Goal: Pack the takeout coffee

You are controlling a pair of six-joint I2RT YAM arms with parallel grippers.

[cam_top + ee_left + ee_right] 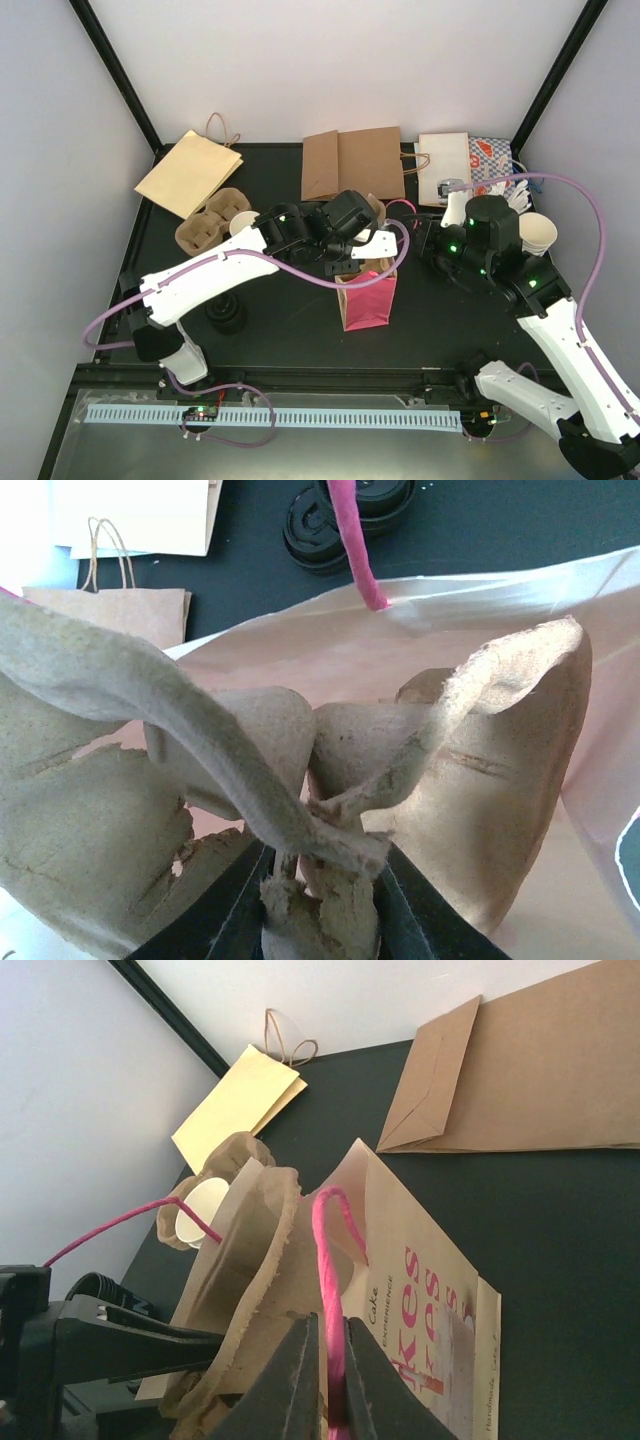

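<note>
White cup (243, 222) — left of left end effector (340, 262).

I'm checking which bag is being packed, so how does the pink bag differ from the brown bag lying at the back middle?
The pink bag stands upright with its mouth open; the brown bag lies flat and folded. The right end effector pinches the pink bag's handle; nothing touches the brown bag. The pink bag sits mid-table, the brown bag at the far edge. Both are paper bags on the dark table.
</note>
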